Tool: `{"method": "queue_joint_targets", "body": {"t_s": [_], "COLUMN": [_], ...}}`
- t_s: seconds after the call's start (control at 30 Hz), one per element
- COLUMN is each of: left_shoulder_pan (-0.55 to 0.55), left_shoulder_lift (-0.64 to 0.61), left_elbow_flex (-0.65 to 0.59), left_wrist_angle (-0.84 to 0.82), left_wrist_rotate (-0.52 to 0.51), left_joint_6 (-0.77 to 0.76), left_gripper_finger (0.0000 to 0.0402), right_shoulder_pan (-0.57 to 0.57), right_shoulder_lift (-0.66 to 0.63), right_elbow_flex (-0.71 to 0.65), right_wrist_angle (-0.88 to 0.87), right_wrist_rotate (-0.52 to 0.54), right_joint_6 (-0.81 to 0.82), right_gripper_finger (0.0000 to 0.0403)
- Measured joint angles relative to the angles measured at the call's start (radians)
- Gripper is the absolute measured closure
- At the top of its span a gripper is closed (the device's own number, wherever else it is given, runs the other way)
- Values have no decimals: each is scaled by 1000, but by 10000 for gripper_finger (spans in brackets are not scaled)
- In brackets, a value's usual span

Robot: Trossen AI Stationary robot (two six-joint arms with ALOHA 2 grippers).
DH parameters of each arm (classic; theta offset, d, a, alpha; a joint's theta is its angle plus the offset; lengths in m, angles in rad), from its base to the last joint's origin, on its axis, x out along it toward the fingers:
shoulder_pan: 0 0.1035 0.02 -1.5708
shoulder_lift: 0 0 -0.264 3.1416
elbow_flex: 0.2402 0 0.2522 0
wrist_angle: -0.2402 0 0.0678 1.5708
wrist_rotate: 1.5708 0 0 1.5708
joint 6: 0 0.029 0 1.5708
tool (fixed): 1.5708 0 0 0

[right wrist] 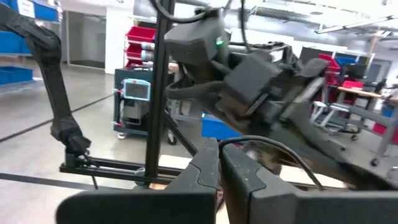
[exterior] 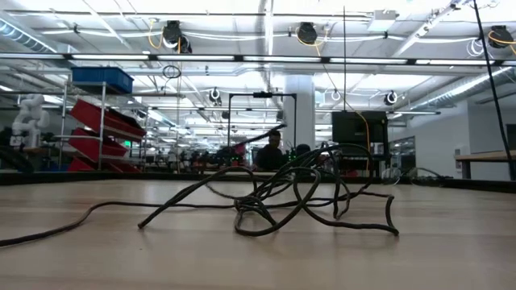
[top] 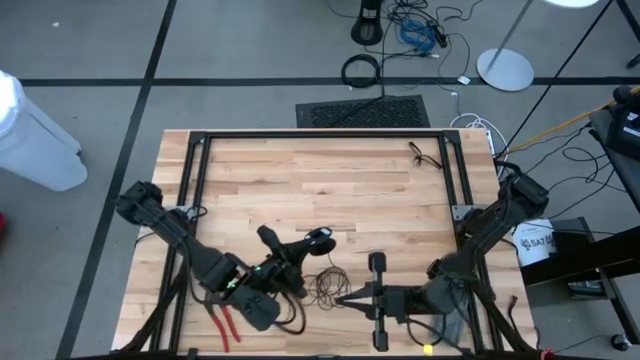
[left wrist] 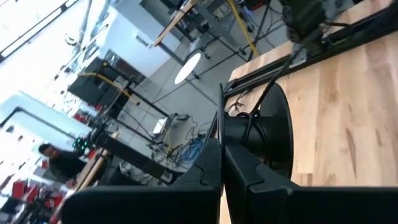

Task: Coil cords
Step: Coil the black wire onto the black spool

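The cord is a very thin black wire. Most of it lies in a loose tangle [top: 325,285] [exterior: 306,193] on the wooden table near its front edge, with some loops standing up off the wood. Its small round dark puck [top: 320,237] [left wrist: 273,130] is up off the table, just beyond the fingertips of my left gripper [top: 305,246] [left wrist: 221,144], which is shut on the puck's rim. My right gripper [top: 340,298] [right wrist: 220,147] points toward the table's left edge, right beside the tangle, and is shut on the cord. My left gripper pinches the thin rim of the puck between its two shut fingers. The fingers lie about level. The puck stands clear of the table past the fingertips, and the cord runs on beyond them. My right gripper pinches one strand of the cord [right wrist: 226,143] between its shut fingertips, coming about level from the table's right side. From the tips the strand [right wrist: 280,149] bows away in a slack arc.
Red-handled pliers [top: 225,325] lie at the front left of the table beside the left arm. A black frame rail [top: 320,134] runs along the far edge. A small dark wire item [top: 420,154] lies at the far right. Bare wood stretches across the table's middle.
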Motion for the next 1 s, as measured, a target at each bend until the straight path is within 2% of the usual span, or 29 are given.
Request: {"method": "queue_joint_targets", "body": {"t_s": [0.27,0.5,1.0], "left_shoulder_pan": [31,9,-10], "left_shoulder_lift": [13,13,12], "left_elbow_flex": [-1,-1,-1], "left_wrist_angle": [63,188,306], "left_wrist_rotate": [-9,2,106], "left_joint_6": [-57,-13,-1], "left_gripper_finger": [400,400,400], "right_shoulder_pan": [-45,-80,-121], "right_shoulder_lift": [58,105,157], "right_elbow_flex": [0,0,1], "right_wrist_angle": [-1,-2,-16], "right_wrist_rotate": [-28,-28,-13], "right_joint_6": [40,41,53], "right_gripper_finger": [403,403,403]}}
